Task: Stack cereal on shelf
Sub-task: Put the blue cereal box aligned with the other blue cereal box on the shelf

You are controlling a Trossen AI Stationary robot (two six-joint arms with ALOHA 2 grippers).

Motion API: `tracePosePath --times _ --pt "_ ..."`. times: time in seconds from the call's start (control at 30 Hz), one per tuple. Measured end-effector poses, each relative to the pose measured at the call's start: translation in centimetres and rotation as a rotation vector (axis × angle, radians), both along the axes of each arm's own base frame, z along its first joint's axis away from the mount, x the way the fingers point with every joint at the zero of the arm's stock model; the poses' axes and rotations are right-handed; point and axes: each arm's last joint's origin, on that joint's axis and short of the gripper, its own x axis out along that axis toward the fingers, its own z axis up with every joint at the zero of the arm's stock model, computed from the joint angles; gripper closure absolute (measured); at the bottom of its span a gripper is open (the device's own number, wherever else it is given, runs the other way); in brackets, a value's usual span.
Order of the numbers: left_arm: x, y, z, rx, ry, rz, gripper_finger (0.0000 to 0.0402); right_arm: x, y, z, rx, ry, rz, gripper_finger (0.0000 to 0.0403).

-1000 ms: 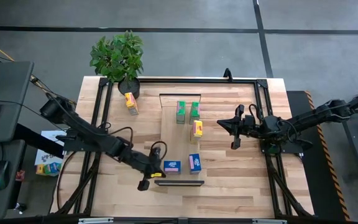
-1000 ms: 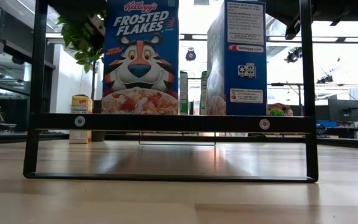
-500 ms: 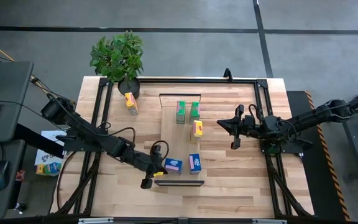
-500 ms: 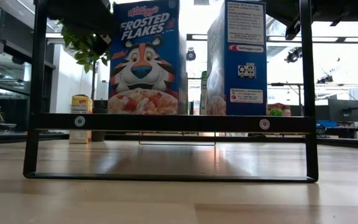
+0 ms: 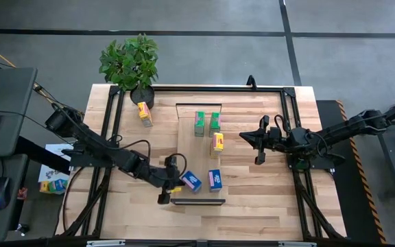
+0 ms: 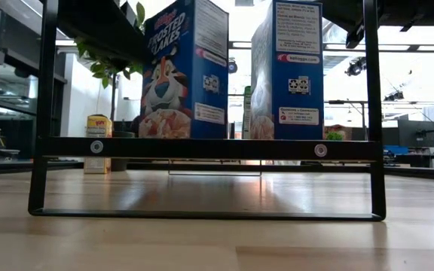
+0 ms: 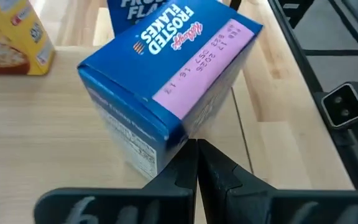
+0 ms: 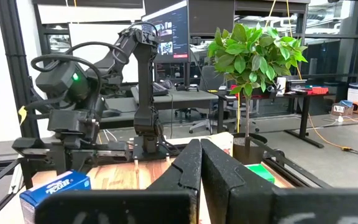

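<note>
- Cereal: blue box [image 5: 191, 181] stands skewed on the shelf [image 5: 194, 147] near end; closed left claw [image 5: 173, 184] nudging it may tip it
- Right claw [image 5: 260, 144], closed, idles beside the shelf

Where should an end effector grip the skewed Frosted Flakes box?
Grip the skewed Frosted Flakes box across its two broad printed faces, coming from above: it stands upright with the pink top free, and the other blue box is apart.
</note>
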Motion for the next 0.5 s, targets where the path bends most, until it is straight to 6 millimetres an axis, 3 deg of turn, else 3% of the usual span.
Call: tracePosePath --times 0.5 --pt "0.9 2.3 -0.1 0.052 0.003 0.064 0.0401 0.0 0.0 0.0 0.000 0.000 0.000 0.0402"
